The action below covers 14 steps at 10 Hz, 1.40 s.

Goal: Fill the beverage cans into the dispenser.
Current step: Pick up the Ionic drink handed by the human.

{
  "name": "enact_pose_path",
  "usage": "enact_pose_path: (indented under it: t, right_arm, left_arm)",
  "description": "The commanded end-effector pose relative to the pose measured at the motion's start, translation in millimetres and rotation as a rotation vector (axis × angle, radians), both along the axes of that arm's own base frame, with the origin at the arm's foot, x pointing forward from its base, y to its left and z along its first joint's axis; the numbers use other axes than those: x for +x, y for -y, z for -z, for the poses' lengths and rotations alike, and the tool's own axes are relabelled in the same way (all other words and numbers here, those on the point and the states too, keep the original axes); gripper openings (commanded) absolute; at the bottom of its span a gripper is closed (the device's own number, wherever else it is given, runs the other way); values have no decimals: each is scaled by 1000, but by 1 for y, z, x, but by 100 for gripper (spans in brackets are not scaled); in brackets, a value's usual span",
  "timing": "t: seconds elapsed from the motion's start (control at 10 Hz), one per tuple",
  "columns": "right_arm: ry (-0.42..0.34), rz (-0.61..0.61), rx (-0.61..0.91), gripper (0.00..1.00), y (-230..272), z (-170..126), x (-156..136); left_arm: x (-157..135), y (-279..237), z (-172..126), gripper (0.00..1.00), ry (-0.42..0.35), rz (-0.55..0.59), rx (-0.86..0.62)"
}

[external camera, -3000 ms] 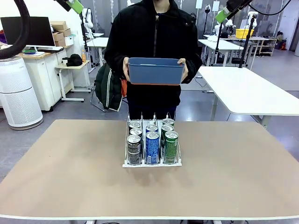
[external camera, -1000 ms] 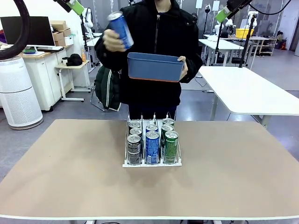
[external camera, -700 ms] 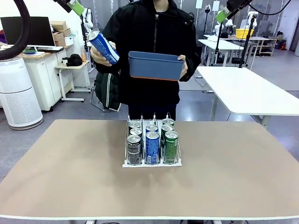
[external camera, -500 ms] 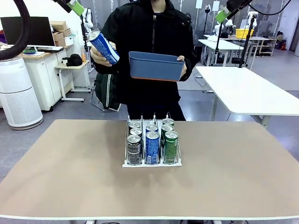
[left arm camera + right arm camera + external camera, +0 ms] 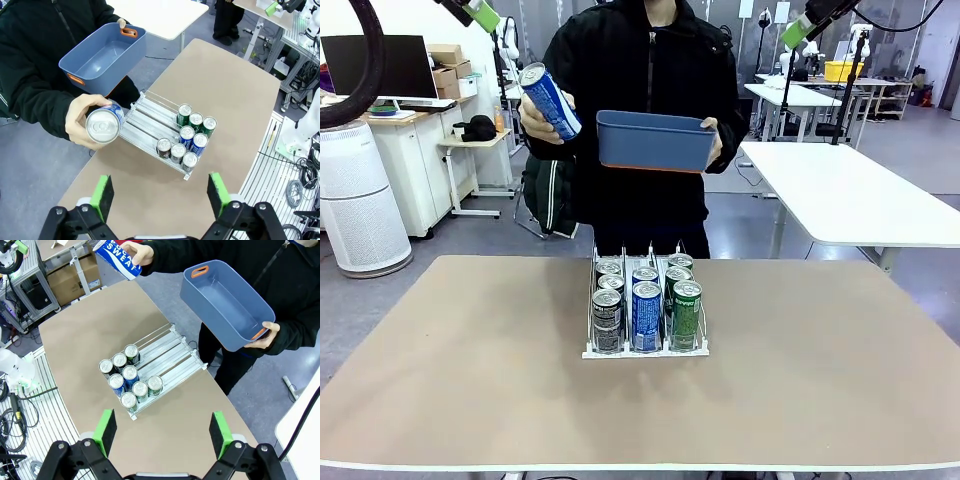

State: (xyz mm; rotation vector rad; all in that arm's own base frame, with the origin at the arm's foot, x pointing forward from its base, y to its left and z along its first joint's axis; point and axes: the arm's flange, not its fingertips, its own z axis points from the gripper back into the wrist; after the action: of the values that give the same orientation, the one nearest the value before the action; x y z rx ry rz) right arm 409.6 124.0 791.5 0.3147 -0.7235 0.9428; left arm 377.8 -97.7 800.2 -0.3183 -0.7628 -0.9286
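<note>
Table (image 5: 470, 380) carries the white dispenser (image 5: 645, 350) near its middle, with eight cans (image 5: 646, 315) standing at the front of its three lanes. Behind it a person holds an empty blue bin (image 5: 655, 142) in one hand (image 5: 712, 145) and a blue can (image 5: 551, 101), tilted, in the other hand (image 5: 535, 122). The left gripper (image 5: 161, 194) and the right gripper (image 5: 162, 432) hang high above the table, both with jaws wide apart and holding nothing.

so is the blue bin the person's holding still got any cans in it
No, the blue bin is bare inside, and the one blue can out of it sits in the person's hand.
</note>
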Motion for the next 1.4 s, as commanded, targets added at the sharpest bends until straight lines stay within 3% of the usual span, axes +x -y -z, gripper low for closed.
enact_pose_path:
  t: [0.0,0.7,0.9,1.3]
  right_arm:
    - [-2,1,12,99,0,1,1]
    - [-2,1,12,99,0,1,1]
    - [-2,1,12,99,0,1,1]
    - [-2,1,12,99,0,1,1]
  left_arm:
    - [0,0,1,100,-7,1,-10]
    - [0,0,0,100,0,0,0]
    - [27,14,11,100,-64,-129,2]
    - [62,25,29,100,-22,-193,120]
